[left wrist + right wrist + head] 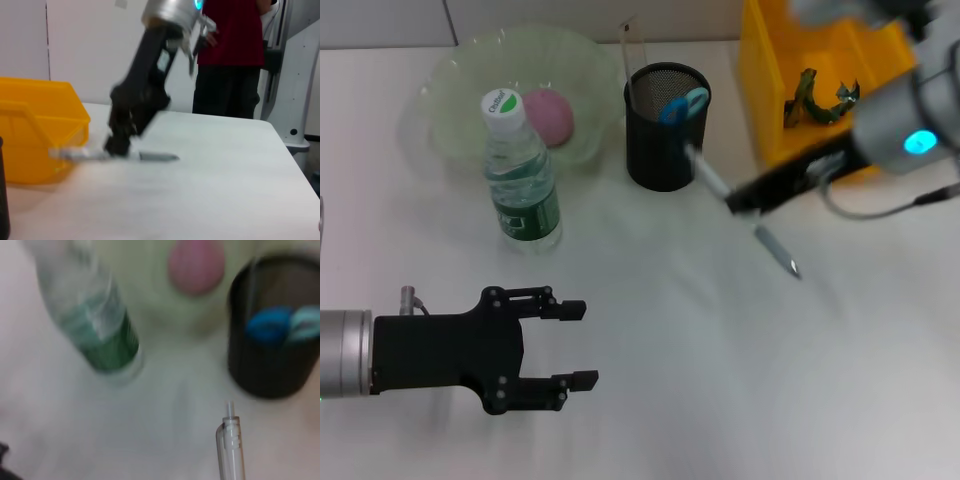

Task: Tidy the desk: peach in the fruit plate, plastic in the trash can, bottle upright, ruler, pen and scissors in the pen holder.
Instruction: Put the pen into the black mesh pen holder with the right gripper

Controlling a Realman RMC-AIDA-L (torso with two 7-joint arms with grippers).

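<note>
My right gripper (pixel 740 203) is shut on a grey pen (pixel 776 251) and holds it low over the table, just right of the black mesh pen holder (pixel 667 140). Blue scissors (pixel 682 105) and a clear ruler (pixel 628 55) stand in the holder. The left wrist view shows the same gripper (pixel 117 149) with the pen (pixel 157 157) level. A pink peach (pixel 550 115) lies in the green fruit plate (pixel 460 90). The water bottle (pixel 520 180) stands upright. Green plastic (pixel 820 100) lies in the yellow bin (pixel 770 90). My left gripper (pixel 575 345) is open and empty at the front left.
The yellow bin stands at the back right, close behind my right arm. The bottle stands in front of the plate, left of the holder. A person in a red shirt (pixel 230 35) stands beyond the table's right side.
</note>
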